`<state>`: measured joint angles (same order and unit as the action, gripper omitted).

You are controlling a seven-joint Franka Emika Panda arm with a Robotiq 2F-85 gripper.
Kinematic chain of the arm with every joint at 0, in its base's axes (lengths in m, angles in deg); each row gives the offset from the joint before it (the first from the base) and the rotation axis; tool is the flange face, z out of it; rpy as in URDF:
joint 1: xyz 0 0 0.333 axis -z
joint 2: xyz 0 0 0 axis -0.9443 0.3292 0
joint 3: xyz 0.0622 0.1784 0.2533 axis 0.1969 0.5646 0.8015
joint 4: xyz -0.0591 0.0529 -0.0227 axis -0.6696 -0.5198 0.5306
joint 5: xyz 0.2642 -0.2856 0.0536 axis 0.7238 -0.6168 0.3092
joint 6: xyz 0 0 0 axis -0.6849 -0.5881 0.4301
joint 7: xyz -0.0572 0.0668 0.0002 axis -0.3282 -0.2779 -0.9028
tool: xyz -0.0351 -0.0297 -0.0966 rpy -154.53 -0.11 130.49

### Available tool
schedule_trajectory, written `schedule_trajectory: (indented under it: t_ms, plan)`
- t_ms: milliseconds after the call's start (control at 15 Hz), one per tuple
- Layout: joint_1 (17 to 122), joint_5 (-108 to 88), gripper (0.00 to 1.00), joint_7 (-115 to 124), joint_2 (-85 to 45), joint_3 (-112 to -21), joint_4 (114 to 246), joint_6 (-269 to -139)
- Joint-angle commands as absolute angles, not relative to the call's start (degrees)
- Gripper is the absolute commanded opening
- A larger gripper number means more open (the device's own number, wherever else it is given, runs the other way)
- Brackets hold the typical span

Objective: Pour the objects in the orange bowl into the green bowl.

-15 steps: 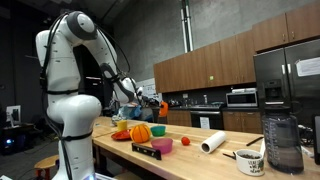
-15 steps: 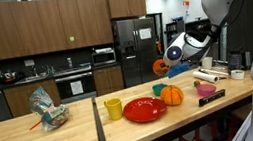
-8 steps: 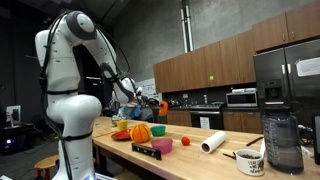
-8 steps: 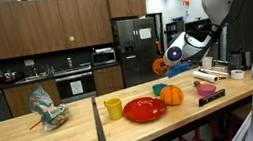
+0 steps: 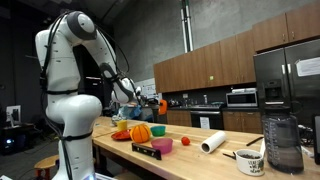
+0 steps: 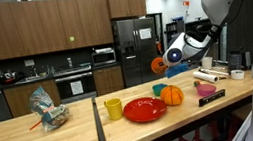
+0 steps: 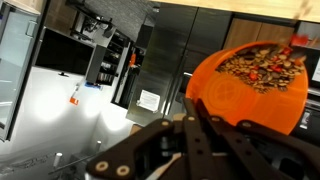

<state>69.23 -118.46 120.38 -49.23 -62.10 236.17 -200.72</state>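
My gripper is raised above the wooden counter and is shut on the orange bowl. In the wrist view the orange bowl is tilted and holds small brown and red bits. My fingers grip its rim. In both exterior views the bowl hangs above the items on the counter. The green bowl stands on the counter below and towards the front. I can make it out in both exterior views.
On the counter stand a red plate, a yellow cup, a rounded orange item and a pink bowl. A paper roll, a mug and a clear jug stand further along.
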Motion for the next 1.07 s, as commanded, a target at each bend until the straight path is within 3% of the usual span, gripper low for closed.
schedule_trajectory:
  t_ms: [0, 1000]
  plan:
    - [68.10, -120.97, 0.01, 123.03, -51.00, -62.48, 237.62, -198.43]
    - [67.77, -121.74, 0.01, 125.17, -51.33, -62.52, 238.40, -195.68]
